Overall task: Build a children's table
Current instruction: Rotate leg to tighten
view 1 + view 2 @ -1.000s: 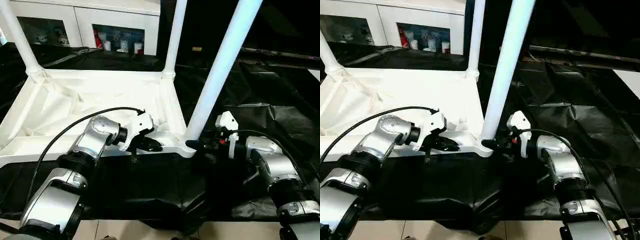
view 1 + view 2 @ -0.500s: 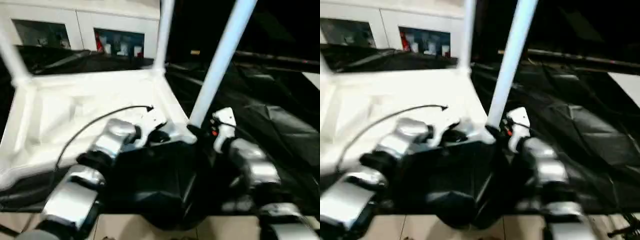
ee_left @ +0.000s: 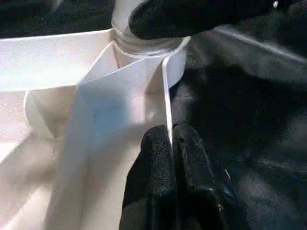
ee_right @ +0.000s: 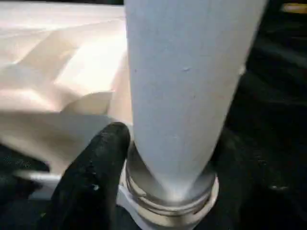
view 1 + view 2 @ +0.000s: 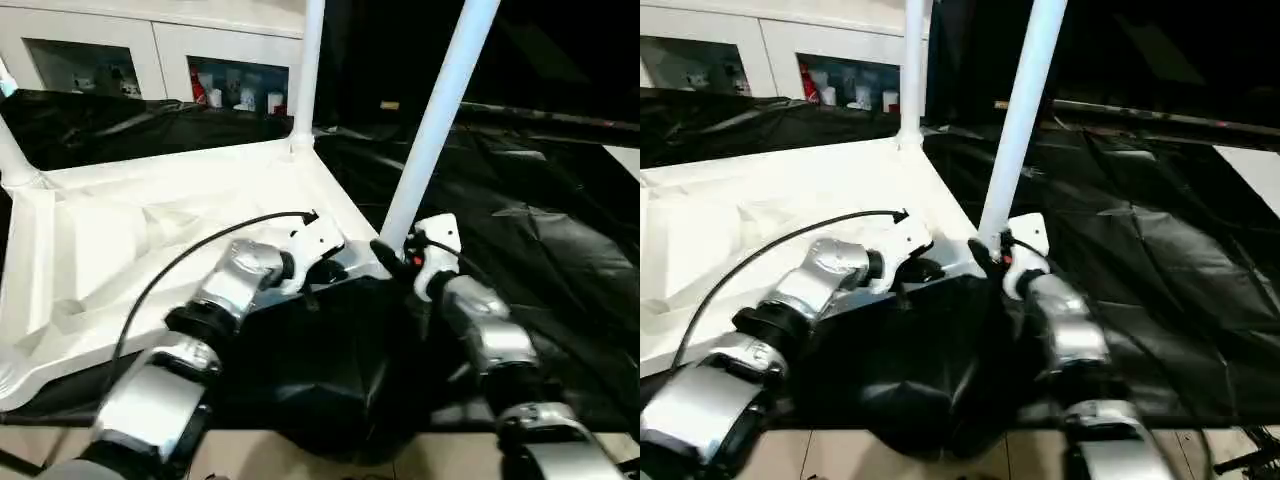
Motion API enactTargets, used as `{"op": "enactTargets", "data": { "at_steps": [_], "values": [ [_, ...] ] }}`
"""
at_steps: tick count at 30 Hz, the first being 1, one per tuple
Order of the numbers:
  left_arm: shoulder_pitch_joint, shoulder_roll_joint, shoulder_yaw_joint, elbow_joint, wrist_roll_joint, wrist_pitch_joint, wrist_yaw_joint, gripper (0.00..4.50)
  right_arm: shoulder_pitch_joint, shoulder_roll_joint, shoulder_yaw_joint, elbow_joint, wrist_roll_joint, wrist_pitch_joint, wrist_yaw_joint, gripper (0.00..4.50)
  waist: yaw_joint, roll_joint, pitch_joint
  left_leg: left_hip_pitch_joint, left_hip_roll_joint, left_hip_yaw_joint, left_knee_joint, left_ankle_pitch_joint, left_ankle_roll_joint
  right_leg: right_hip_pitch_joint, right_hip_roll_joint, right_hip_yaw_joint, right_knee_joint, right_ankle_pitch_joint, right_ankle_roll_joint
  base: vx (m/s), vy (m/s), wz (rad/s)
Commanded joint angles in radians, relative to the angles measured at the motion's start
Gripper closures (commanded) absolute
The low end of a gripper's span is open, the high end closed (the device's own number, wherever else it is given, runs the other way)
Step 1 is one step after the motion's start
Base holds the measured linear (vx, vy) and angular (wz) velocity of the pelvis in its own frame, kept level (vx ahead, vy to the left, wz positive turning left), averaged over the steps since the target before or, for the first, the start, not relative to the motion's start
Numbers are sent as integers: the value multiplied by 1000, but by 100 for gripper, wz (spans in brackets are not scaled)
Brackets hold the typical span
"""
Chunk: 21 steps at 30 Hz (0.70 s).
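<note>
The children's table [image 5: 150, 230] lies upside down on the black-draped tabletop [image 5: 560, 230], ribbed underside up, its near right corner set well back from the tabletop's front edge, where the cloth bulges over the side. Three legs show standing in corner sockets: the near right leg [image 5: 435, 120], the far right leg [image 5: 308, 70] and the far left leg [image 5: 12, 160]. The near left corner cannot be judged. The near right leg is seated in its socket [image 4: 168, 191], with a ridged collar visible at the joint. The right tool [image 5: 392, 258] is at the base of this leg; in the right wrist view one finger [image 4: 91, 177] lies against the collar on one side and a dark shape lies on the other, so the tool appears to be pinching the leg base, not confirmed. The left tool [image 3: 171, 158] is pressed together on the thin upright rim [image 3: 166, 96] of the table just beside the same socket. The step in hand is judged to be seating or tightening the near right leg while the left tool steadies the rim. The next move calls for firm downward or twisting pressure at the collar, with the rim grip maintained so the table does not slide off the front edge.
</note>
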Motion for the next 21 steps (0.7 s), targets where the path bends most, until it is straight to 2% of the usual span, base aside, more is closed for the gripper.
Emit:
{"op": "enactTargets", "data": {
  "at_steps": [1, 2, 3, 4, 6, 8, 9, 11, 15, 16, 17, 21],
  "values": [
    [44, -25, -82, 25, 15, -14, -114, 450, 8, 7, 70, -20, 7, 5, 113, 148, 6, 6, -40, -2, 34, -18, -76, -285, 52, 35, -55, 42, -71, -292, -171, 55, -15, 1],
    [54, 4, -88, 10, 10, -21, -168, 450, 25, -40, 92, -50, 14, -11, 214, 148, 8, 7, -42, -2, 34, -16, -73, -247, 61, 39, -54, 40, -63, -226, -193, 60, -15, -2],
    [64, 29, -90, -6, -2, -41, -220, 450, 35, -78, 101, -72, 27, -18, 290, 148, 10, 2, -44, -4, 34, -13, -69, -216, 76, 43, -52, 40, -56, -176, -210, 60, -15, -2],
    [65, 30, -89, -8, -4, -41, -225, 450, 36, -81, 101, -74, 29, -17, 296, 148, 15, 3, -45, -1, 33, -11, -67, -205, 86, 43, -54, 41, -55, -155, -219, 63, -16, -1],
    [79, 58, -83, -40, -31, -21, -294, 450, 43, -127, 101, -100, 57, -7, 390, 148, 21, 2, -49, 1, 34, -6, -61, -120, 125, 47, -53, 43, -36, -21, -268, 59, -18, 1],
    [81, 64, -83, -47, -34, -14, -303, 450, 43, -133, 100, -102, 59, -6, 405, 148, 23, 4, -49, 5, 35, -4, -58, -94, 139, 46, -53, 43, -29, 28, -293, 0, 0, 0],
    [83, 74, -86, -50, -32, -15, -312, 450, 43, -144, 101, -103, 63, -3, 427, 148, 23, 4, -49, 3, 35, -5, -58, -89, 141, 48, -52, 43, -27, 39, -302, 0, 0, 0],
    [89, 92, -86, -54, -33, -19, -330, 450, 37, -160, 99, -97, 61, -1, 451, 148, 23, 4, -46, 5, 36, -6, -60, -121, 130, 48, -53, 41, -33, -15, -299, 0, 0, 0],
    [97, 114, -80, -68, -38, -16, -356, 450, 38, -186, 106, -98, 65, 4, 500, 148, 21, 4, -40, 6, 37, -8, -66, -200, 88, 44, -54, 42, -47, -147, -265, 0, 0, 0],
    [99, 120, -79, -71, -40, -14, -361, 450, 42, -191, 111, -102, 68, 7, 514, 174, 21, 3, -40, 6, 38, -9, -67, -209, 76, 45, -55, 42, -49, -173, -254, 0, 0, 0],
    [102, 126, -77, -77, -43, -11, -368, 450, 46, -196, 117, -107, 72, 12, 531, 174, 22, 4, -40, 6, 37, -9, -67, -216, 68, 44, -54, 43, -51, -193, -247, 0, 0, 0],
    [106, 132, -73, -83, -46, -7, -370, 450, 55, -198, 123, -116, 81, 26, 553, 212, 23, 3, -41, 5, 37, -9, -67, -202, 62, 44, -53, 43, -48, -179, -242, 0, 0, 0]
  ]
}}
